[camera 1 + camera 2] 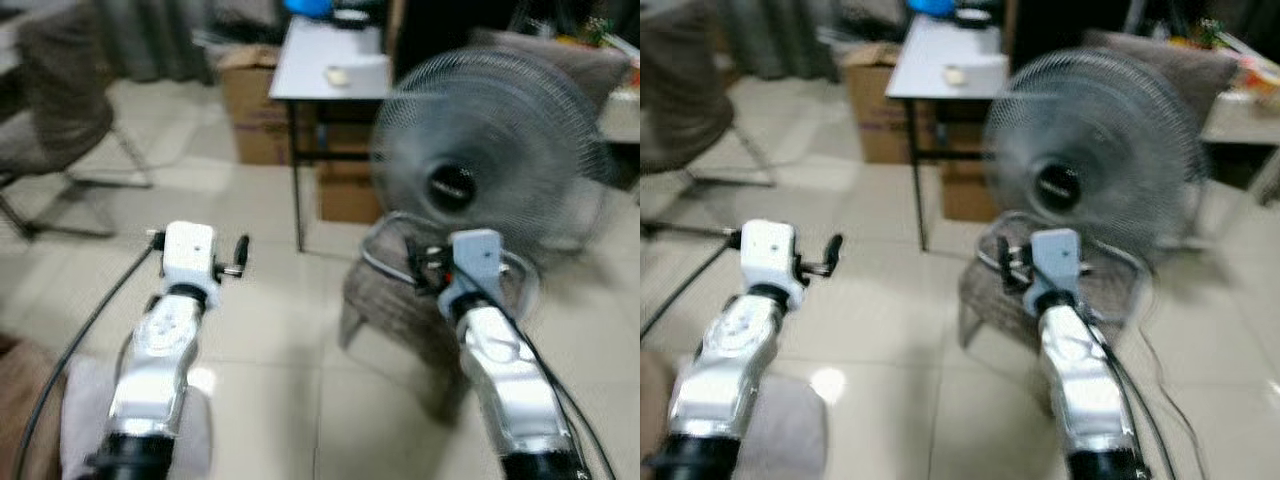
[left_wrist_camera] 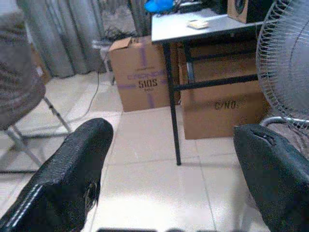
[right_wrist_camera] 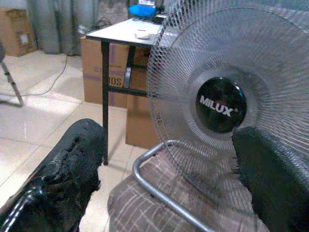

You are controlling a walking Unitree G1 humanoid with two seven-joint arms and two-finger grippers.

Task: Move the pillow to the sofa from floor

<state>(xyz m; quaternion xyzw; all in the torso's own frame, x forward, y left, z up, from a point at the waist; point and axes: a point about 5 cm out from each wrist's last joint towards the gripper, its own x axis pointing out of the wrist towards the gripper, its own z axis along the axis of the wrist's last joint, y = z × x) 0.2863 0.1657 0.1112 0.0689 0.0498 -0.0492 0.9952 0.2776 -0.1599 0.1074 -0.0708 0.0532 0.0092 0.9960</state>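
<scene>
A chair with a brown plaid seat stands on the tiled floor, just ahead of my right arm. A large standing fan (image 1: pixel 490 150) rests its metal tube base (image 3: pixel 159 188) on the seat of the chair (image 3: pixel 145 212). My right gripper (image 3: pixel 169 133) hovers open above the chair seat, facing the fan, with nothing between its fingers. My left gripper (image 2: pixel 176 135) is open too, held over bare floor to the left of the chair and pointing at the table leg. Both silver arms reach forward in the eye views.
A grey table (image 1: pixel 325 60) with black legs stands behind, with cardboard boxes (image 2: pixel 142 79) under and beside it. A chair (image 1: pixel 55 130) stands at the far left. Something pale and soft (image 1: pixel 85 420) lies under my left arm. Open tiled floor (image 1: pixel 270 330) lies between the arms.
</scene>
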